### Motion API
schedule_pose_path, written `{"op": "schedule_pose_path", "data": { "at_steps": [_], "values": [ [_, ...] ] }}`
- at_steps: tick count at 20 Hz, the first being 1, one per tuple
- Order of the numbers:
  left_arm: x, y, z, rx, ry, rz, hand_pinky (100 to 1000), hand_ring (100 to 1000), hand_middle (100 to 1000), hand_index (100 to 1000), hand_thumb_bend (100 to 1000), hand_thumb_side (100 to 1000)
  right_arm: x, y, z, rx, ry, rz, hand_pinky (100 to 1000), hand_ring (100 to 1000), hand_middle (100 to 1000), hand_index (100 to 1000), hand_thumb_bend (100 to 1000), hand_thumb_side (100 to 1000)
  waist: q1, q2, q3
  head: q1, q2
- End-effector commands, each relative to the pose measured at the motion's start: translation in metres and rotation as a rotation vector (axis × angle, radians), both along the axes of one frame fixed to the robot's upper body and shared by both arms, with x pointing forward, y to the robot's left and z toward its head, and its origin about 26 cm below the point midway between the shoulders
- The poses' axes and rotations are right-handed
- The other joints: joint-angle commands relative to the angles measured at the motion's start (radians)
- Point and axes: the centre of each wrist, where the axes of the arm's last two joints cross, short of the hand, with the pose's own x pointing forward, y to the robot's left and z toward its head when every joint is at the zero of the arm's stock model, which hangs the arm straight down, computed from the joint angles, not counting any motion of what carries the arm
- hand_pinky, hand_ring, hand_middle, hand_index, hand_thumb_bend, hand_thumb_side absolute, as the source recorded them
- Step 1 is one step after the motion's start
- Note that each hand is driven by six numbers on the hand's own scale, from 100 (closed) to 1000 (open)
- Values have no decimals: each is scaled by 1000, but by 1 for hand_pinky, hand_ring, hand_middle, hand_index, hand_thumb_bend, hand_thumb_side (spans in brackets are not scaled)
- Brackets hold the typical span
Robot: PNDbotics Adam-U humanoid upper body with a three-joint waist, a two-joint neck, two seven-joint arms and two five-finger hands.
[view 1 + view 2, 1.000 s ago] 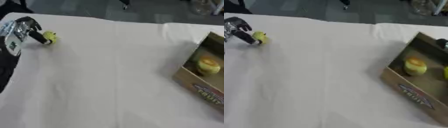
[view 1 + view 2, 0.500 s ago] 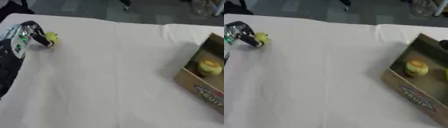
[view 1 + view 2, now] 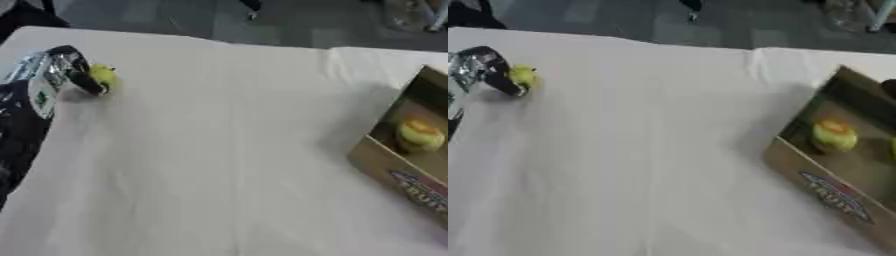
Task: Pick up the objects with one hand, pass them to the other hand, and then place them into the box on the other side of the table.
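Note:
A small yellow-green fruit [image 3: 103, 76] sits at the far left of the white table. My left hand [image 3: 66, 70] comes in from the left edge, its black fingers curled against the fruit's left side and holding it just at the cloth. At the right edge lies the open cardboard box [image 3: 411, 182] with a printed label on its front wall. Inside it rests a yellow-green fruit [image 3: 833, 136], and a second pale piece [image 3: 891, 149] shows at the picture's edge. My right hand appears only as a dark fingertip at the right edge of the right eye view.
A white cloth [image 3: 227, 165] covers the table, with a fold line running down its middle. Beyond the far edge is grey floor [image 3: 227, 20] with dark legs of furniture.
The left hand stays curled on the fruit at the same spot. The whole picture has drifted slightly, so the camera moved a little.

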Motion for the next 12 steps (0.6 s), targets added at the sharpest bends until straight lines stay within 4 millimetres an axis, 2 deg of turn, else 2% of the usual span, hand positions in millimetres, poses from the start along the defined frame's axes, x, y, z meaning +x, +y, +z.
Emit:
{"op": "schedule_pose_path", "data": {
  "at_steps": [1,7,12],
  "values": [
    [-3,3,15,-3,-37,-21,811,788,732,588,176,307,-3,-4,12,-14,-30,-6,883,822,792,864,461,299,12,-7,2,3,-8],
    [-7,4,23,5,-59,-61,800,776,715,534,164,307,-4,-5,11,-16,-26,-9,883,822,792,864,466,299,13,-18,10,-5,-1],
    [-12,2,33,18,-104,-90,794,766,701,524,158,297,-4,-6,9,-18,-20,-13,883,822,792,864,465,298,13,-30,17,-14,4]
  ]
}}
